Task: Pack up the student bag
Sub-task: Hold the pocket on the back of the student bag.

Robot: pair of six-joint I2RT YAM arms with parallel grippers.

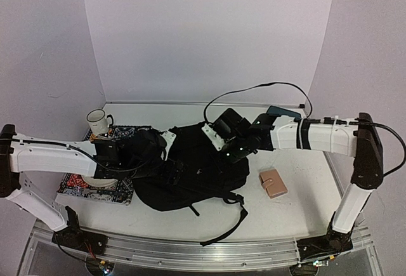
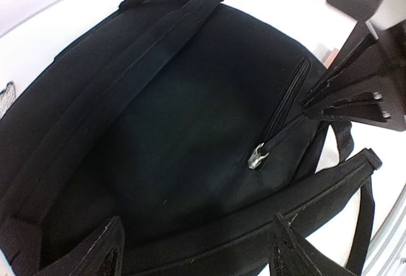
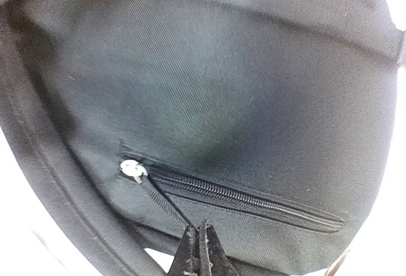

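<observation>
A smooth white table (image 1: 298, 212) bears the large black soft woven-fabric backpack (image 1: 190, 168) at its middle. The bag lies slumped flat, its webbing straps trailing toward the near edge. The left arm hides the bag's left edge in the top view. The left gripper (image 2: 196, 241) hangs above the bag with its jaws spread, grasping nothing, its fingers cut off by the frame. The right gripper (image 3: 200, 244) is clenched on the thin black pull tab (image 3: 166, 205) of a small silver zipper slider (image 3: 133, 171), beside closed zipper teeth.

student bag (image 1: 190, 174) | black fabric backpack | lying flat mid-table | front pocket zipped | straps trailing forward
</observation>
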